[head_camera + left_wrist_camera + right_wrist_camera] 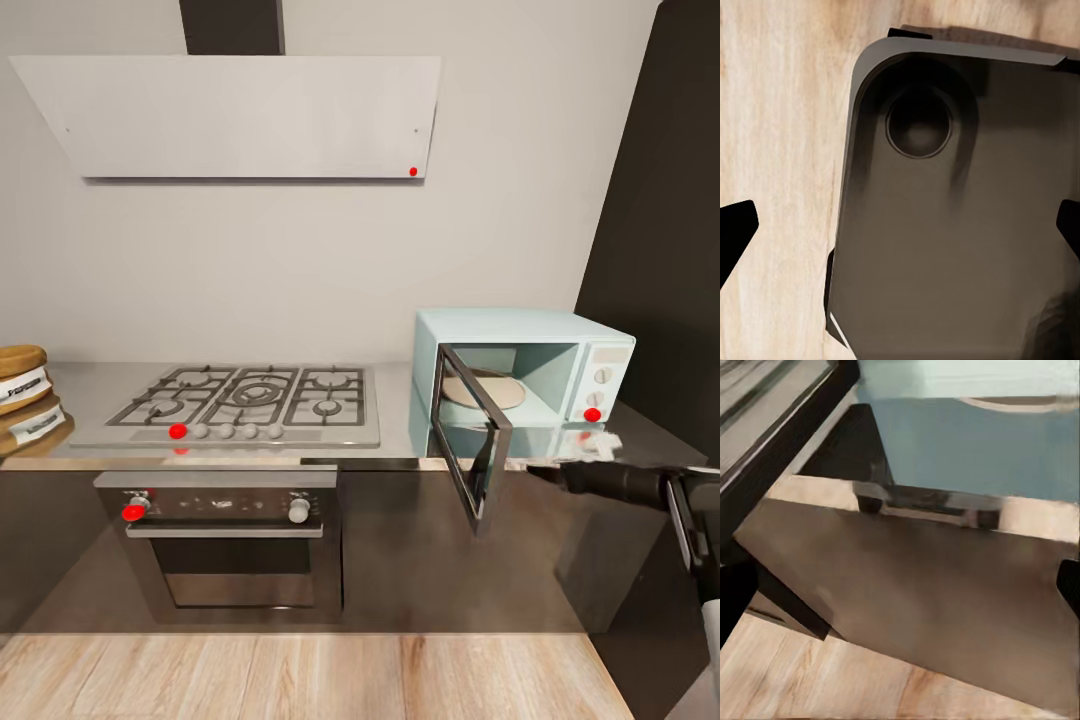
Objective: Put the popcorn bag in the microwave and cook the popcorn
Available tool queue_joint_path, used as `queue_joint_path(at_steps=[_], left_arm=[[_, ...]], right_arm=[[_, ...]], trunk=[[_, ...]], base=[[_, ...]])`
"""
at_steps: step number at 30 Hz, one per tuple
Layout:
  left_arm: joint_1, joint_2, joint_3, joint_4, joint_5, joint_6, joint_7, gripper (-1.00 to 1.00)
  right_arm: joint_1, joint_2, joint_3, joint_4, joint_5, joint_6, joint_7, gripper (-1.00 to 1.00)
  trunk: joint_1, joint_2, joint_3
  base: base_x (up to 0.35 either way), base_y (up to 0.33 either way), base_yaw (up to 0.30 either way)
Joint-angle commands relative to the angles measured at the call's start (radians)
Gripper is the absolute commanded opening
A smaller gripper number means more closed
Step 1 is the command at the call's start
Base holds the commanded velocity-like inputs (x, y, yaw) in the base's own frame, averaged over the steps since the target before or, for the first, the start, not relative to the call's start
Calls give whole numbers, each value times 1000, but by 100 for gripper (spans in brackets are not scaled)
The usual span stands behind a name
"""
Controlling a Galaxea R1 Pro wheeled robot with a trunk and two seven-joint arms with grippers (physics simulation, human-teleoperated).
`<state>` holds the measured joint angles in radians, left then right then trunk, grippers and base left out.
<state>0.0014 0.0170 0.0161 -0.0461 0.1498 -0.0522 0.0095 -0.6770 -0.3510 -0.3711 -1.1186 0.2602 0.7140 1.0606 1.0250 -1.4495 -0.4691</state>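
Note:
The pale mint-blue microwave (525,370) stands on the glossy grey countertop (395,425) at the right. Its black glass door (472,435) is swung wide open toward me, showing a round plate inside. The tan popcorn bag (20,375) with a white label sits at the far left edge of the countertop, partly cut off; a similar tan shape below it may be its mirror image. My right gripper (538,468) reaches in low, just in front of the open microwave, open and holding nothing. The right wrist view has the microwave's blue body (967,442) close ahead. My left gripper (900,225) is open over the floor.
A grey gas hob (240,400) with grates lies between the bag and the microwave, above a dark steel oven (230,545). A white hood (240,115) hangs overhead. A dark tall cabinet (660,230) flanks the microwave on the right. Wooden floor (300,675) runs below.

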Motion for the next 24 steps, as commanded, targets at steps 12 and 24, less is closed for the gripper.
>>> queue_joint_path(at_steps=[12, 24], left_arm=[[0, 0, 2, 0, 7, -2, 1, 100], [0, 0, 1, -1, 7, -2, 1, 100]], right_arm=[[1, -37, -245, 639, 291, -397, -166, 100], [341, 62, -240, 1147, 424, -700, -651, 100]], trunk=[[0, -1, -1], [0, -1, -1]], base=[[0, 0, 0], [0, 0, 0]])
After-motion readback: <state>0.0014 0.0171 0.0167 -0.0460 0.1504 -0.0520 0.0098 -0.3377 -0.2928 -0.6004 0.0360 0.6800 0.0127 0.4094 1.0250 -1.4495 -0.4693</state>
